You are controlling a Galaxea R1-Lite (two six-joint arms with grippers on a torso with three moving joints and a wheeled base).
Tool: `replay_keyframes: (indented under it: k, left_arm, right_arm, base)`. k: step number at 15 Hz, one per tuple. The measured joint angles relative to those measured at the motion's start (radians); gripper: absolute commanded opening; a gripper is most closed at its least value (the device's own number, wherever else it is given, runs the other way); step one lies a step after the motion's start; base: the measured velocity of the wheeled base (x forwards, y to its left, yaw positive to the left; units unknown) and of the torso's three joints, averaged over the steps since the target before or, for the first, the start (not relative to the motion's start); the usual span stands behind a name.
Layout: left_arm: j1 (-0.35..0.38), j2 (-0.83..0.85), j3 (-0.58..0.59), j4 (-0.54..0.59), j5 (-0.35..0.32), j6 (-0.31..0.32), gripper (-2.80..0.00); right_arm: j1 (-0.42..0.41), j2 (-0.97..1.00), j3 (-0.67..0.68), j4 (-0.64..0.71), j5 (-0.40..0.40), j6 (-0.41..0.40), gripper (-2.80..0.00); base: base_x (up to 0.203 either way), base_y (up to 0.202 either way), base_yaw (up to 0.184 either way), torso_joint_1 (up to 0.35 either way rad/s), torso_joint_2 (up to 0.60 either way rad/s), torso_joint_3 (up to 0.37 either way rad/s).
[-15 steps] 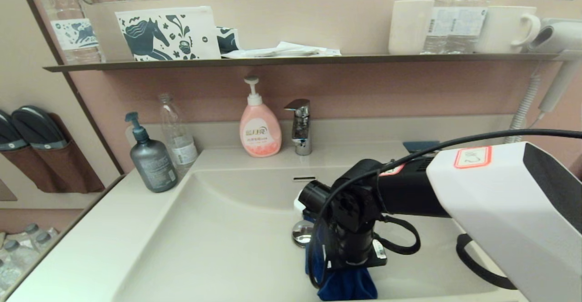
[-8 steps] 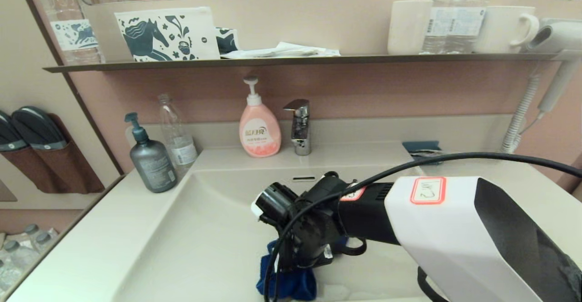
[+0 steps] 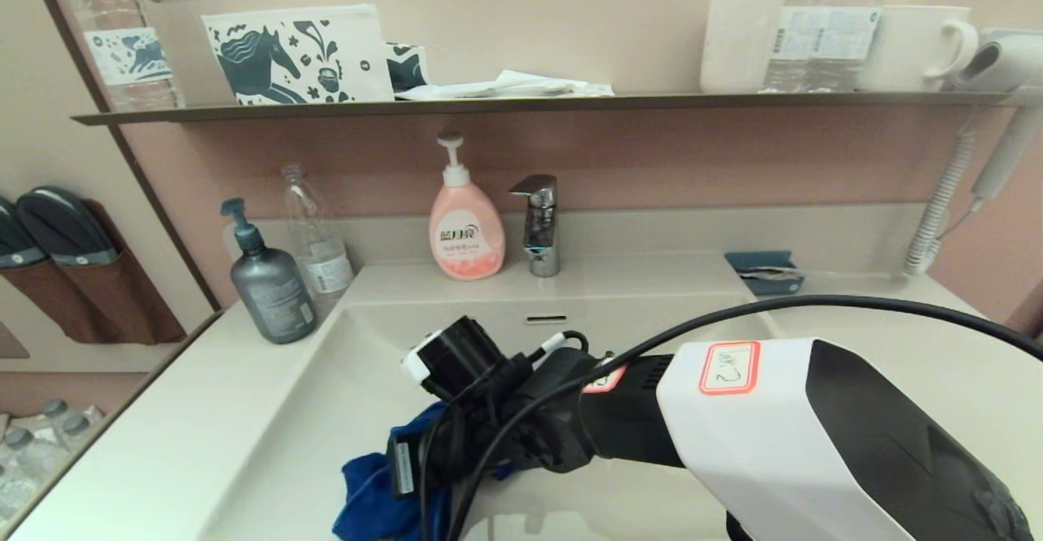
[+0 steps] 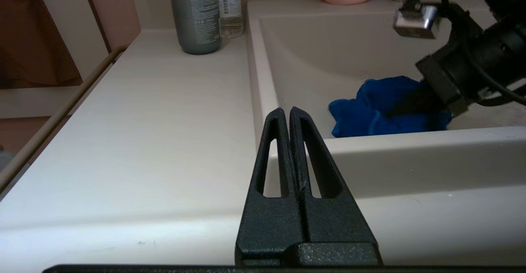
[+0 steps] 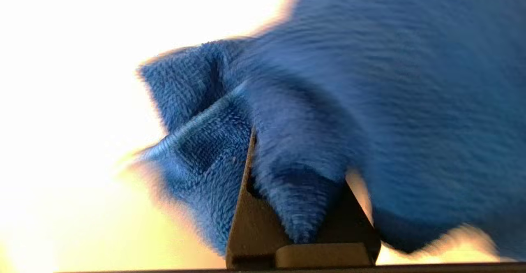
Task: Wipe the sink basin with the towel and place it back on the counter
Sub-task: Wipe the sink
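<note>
The royal-blue towel [image 3: 367,492] lies bunched on the front-left floor of the off-white sink basin [image 3: 342,394]. My right gripper [image 3: 424,476] presses down into it, shut on a fold of the towel [image 5: 370,79]; the cloth hides most of the fingers [image 5: 246,211]. My right arm covers the drain plug, while the overflow slot [image 3: 545,319] shows on the back wall. My left gripper [image 4: 286,110] is shut and empty, low over the counter [image 4: 144,121] at the basin's front-left corner, apart from the towel [image 4: 382,108].
A grey pump bottle [image 3: 269,284] and a clear bottle [image 3: 318,239] stand on the left counter [image 3: 163,443]. A pink soap bottle [image 3: 466,231] and the faucet [image 3: 538,223] stand behind the basin. A teal tray [image 3: 764,270] is back right. A dark shelf [image 3: 530,103] runs above.
My right arm has swept leftward across the basin floor, dragging the towel from beside the drain to the front-left part. The left gripper has not visibly moved.
</note>
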Motion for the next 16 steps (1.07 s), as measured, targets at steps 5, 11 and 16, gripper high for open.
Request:
replay_keyframes:
  k: [5, 11, 16]
  left_arm:
    - [0.0, 0.0, 0.0, 0.0, 0.0, 0.0, -2.8]
    - [0.0, 0.0, 0.0, 0.0, 0.0, 0.0, -2.8]
    - [0.0, 0.0, 0.0, 0.0, 0.0, 0.0, -2.8]
  right_arm:
    - [0.028, 0.015, -0.001, -0.27, 0.193, -0.038, -2.8]
    - [0.055, 0.064, -0.001, -0.409, 0.345, -0.099, -2.8]
    - [0.064, 0.112, -0.004, -0.527, 0.356, -0.191, -2.8]
  base:
    - [0.0, 0.0, 0.0, 0.0, 0.0, 0.0]
    - [0.0, 0.0, 0.0, 0.0, 0.0, 0.0]
    - [0.0, 0.0, 0.0, 0.0, 0.0, 0.0]
